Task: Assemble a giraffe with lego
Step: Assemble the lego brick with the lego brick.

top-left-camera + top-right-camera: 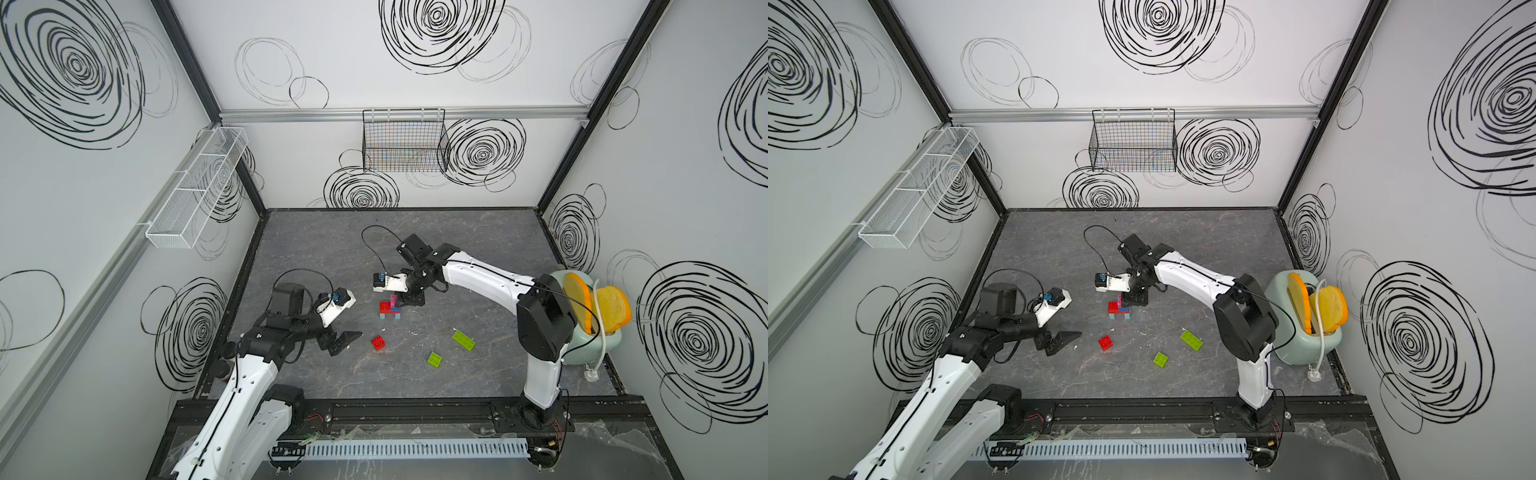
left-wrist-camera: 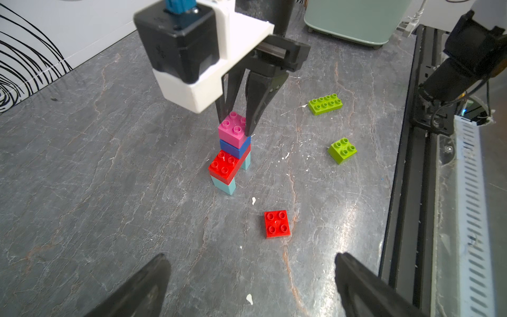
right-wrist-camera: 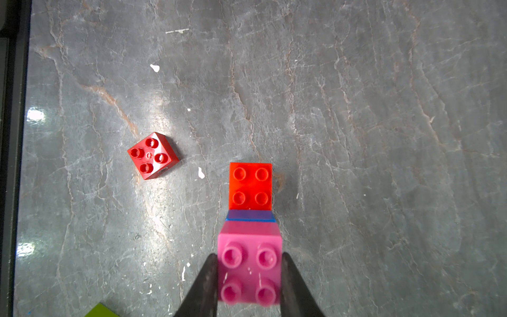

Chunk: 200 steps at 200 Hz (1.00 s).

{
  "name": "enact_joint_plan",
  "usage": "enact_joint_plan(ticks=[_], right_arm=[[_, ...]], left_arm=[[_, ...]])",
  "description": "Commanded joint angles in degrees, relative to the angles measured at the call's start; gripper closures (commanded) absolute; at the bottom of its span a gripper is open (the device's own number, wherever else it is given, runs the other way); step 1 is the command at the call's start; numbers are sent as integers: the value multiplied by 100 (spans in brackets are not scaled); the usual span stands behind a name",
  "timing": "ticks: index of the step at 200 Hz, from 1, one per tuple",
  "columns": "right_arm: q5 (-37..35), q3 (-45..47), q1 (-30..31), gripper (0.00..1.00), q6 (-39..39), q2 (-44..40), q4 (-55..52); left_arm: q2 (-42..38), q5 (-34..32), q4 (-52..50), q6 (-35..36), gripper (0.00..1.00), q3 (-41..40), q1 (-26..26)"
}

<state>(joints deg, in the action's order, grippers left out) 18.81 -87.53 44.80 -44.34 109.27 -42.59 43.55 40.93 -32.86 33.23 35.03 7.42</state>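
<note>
The part-built giraffe [image 1: 390, 311] stands mid-table: two cyan legs, a red body [image 2: 223, 166], a blue brick [image 2: 236, 148] and a pink brick [image 2: 231, 131] on top. My right gripper [image 3: 249, 274] comes down from above and is shut on the pink brick [image 3: 249, 270], one finger on each side. My left gripper [image 2: 250, 256] hangs open and empty to the left of a loose red brick [image 2: 277, 223]. A long lime brick [image 1: 464, 340] and a small lime brick [image 1: 434, 359] lie loose to the right in both top views.
A mint toaster [image 1: 590, 345] holding yellow toast slices [image 1: 615, 309] stands at the table's right edge, with its cord trailing to the front. A black wire basket [image 1: 404, 141] and a white mesh basket [image 1: 195, 191] hang on the walls. A black rail [image 1: 415, 409] runs along the front.
</note>
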Motion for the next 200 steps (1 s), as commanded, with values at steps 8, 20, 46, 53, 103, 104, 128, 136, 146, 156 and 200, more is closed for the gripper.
enact_joint_plan(ticks=[8,20,46,53,103,104,128,136,146,156,200], right_arm=[[-31,87,21,80,66,225,-32],[-35,84,21,80,72,260,-36],[-130,154,22,80,92,361,-13],[-173,169,20,80,100,411,-20],[-428,295,30,88,286,591,-90],[-434,296,30,88,290,597,-91],[-444,372,20,91,420,678,-161],[-432,424,20,91,434,696,-168],[-459,439,12,90,434,740,-155],[-505,398,20,90,435,762,-169],[-622,306,12,73,461,456,-153]], left_arm=[[-22,100,155,52,2,-35,-48],[-22,100,148,60,2,-31,-48],[-13,100,151,52,2,-31,-43],[-22,102,144,59,2,-29,-39],[-4,98,131,67,2,-22,-22],[-4,99,131,68,2,-22,-22],[26,112,157,61,2,-14,-34],[31,93,145,57,2,-21,-26],[7,82,123,76,2,-22,-5],[-4,97,118,95,2,-22,14],[-13,104,103,104,2,-20,18]])
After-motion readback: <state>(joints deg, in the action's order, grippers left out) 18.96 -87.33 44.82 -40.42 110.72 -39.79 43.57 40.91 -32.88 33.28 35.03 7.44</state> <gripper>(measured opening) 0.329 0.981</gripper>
